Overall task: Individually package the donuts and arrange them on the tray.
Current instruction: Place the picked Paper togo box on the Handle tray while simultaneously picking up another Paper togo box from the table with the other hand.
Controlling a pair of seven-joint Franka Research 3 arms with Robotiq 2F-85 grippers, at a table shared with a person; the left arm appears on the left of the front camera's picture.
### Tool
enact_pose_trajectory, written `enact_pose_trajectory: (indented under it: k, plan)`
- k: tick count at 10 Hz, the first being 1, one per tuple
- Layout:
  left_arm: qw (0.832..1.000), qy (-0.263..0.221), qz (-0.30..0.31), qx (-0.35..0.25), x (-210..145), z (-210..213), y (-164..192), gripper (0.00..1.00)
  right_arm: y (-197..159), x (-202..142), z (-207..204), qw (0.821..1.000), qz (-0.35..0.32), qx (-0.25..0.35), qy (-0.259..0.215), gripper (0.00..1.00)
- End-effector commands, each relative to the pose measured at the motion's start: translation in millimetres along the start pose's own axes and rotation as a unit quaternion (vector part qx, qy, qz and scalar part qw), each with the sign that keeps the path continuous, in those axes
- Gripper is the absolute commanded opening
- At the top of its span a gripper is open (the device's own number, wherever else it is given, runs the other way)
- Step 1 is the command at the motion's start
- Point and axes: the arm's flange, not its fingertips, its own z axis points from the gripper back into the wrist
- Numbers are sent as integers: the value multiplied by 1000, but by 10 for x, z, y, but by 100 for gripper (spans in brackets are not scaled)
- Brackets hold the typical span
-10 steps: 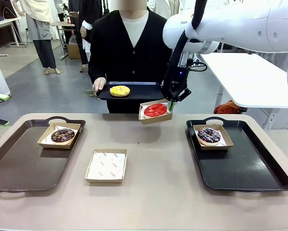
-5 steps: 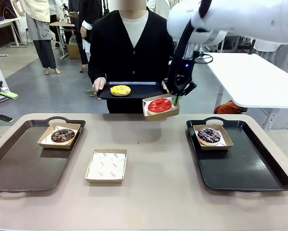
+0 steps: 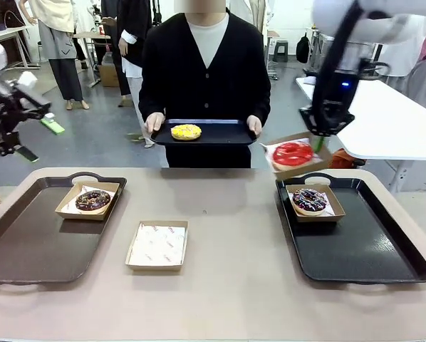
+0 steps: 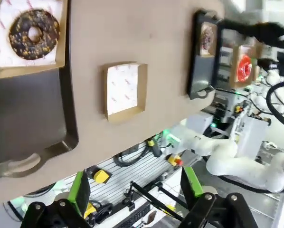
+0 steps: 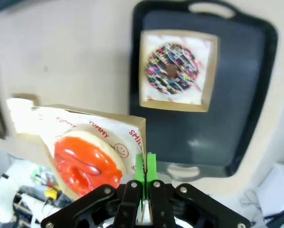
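My right gripper (image 3: 317, 140) is shut on the rim of a cardboard box holding the glossy red donut (image 3: 293, 152), which hangs tilted in the air just above the far edge of the right tray (image 3: 370, 258). In the right wrist view the shut gripper (image 5: 144, 172) pinches the box corner beside the red donut (image 5: 87, 162). The dark sprinkled donut (image 3: 310, 199) sits boxed on that tray. The chocolate donut (image 3: 92, 200) sits boxed on the left tray (image 3: 35, 249). A person holds a small tray (image 3: 220, 132) carrying the yellow donut (image 3: 186, 132). My left gripper (image 3: 38, 139) hovers open at the far left, high above the table.
An empty paper-lined box (image 3: 157, 244) lies on the table between the two trays. The left wrist view looks down past the open gripper (image 4: 135, 190) at the chocolate donut (image 4: 34, 27) and the empty box (image 4: 125, 89). A white table (image 3: 384, 121) stands behind at the right.
My right gripper has carried the boxed red donut to the right, from in front of the person to over the right tray. The left arm has risen into view at the left.
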Motion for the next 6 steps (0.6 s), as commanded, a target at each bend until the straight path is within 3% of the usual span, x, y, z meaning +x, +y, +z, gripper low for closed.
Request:
enact_pose_trajectory:
  k: [1,6]
  plan:
    - [996,15,11,84,85,-215,-376,100,-411,-299,-194,999,1,23,-41,2]
    - [980,26,29,196,365,-1088,-956,100,-1198,-801,-538,996,-37,54,-61,2]
